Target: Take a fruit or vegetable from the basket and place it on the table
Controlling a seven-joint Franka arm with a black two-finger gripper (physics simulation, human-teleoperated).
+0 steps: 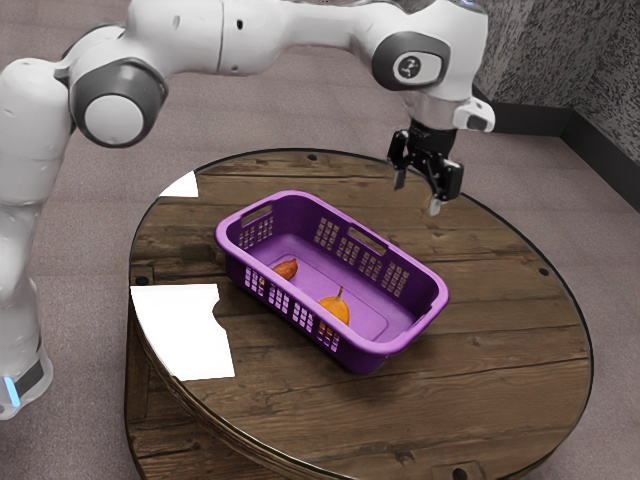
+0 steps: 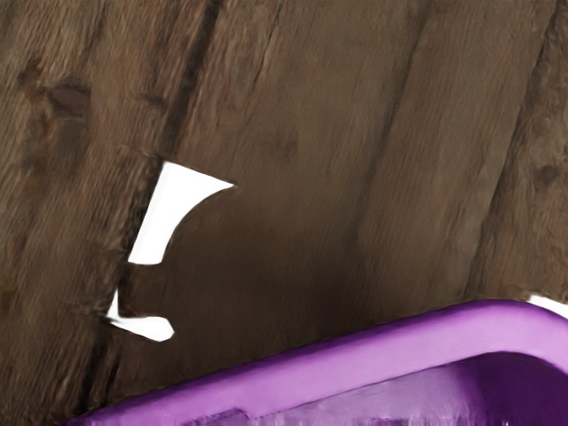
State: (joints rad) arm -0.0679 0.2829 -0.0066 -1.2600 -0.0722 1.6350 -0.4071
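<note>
My gripper hangs above the table, beyond the basket's far long side in the exterior view, its two fingers spread apart with nothing between them. The purple basket stands upright on the table. Inside it lie an orange, pear-shaped fruit or vegetable with a thin stem and a smaller reddish-orange one, partly hidden by the basket's near wall. In the wrist view, the rim of the basket crosses the lower part, beside bare wood of the table.
White patches lie at the round table's edge on the exterior view's left. The basket's walls rise around the produce. Dark wall trim runs behind the table at the exterior view's upper right.
</note>
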